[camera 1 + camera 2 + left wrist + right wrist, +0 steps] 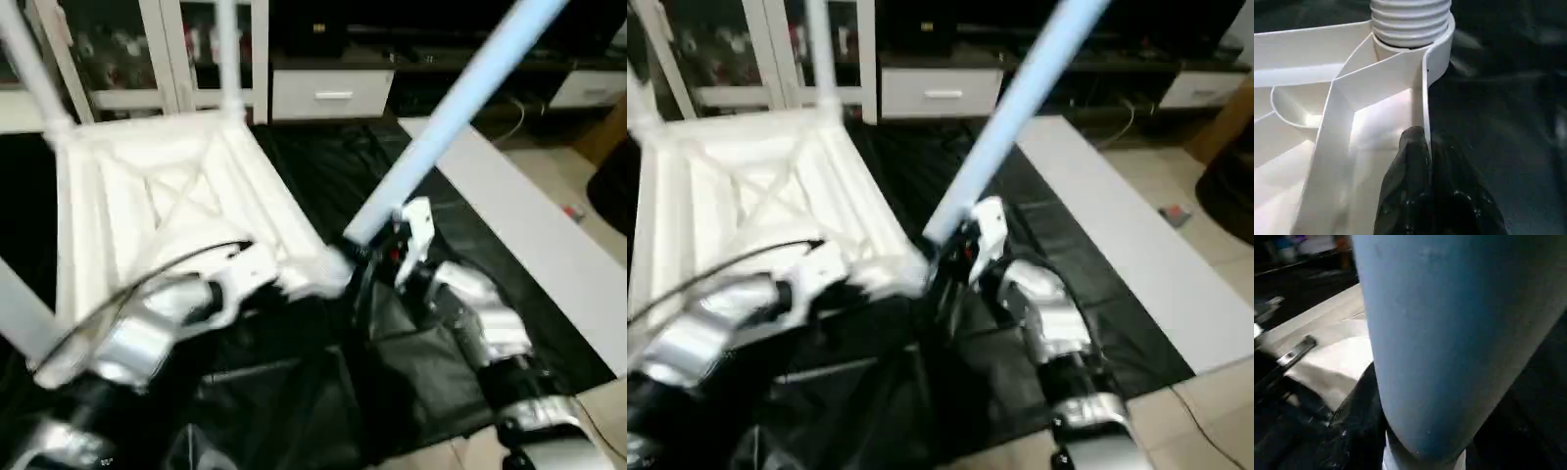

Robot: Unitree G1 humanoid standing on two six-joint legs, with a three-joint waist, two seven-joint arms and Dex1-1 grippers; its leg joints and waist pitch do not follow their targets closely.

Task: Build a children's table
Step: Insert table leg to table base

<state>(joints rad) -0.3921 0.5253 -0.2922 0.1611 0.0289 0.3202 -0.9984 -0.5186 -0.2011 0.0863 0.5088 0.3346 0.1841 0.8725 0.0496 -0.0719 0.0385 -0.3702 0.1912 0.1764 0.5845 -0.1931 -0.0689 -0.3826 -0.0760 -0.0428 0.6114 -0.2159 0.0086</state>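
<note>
Tabletop (pixel 157 196): centre-left, stiff light plastic; left fingers (pixel 1422 147) pinch rim wall.
Leg (pixel 460 108): upper right, smooth, slippery; right gripper (pixel 397 257) clamps near threaded end.

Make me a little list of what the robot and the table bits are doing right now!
table top: upside down on black sheet, ribs showing
legs already standing in corners: three
fourth leg: leaning, lower end at near corner socket
right gripper: holding fourth leg near its base
left gripper: fingers pinched shut on the top's edge wall
</note>
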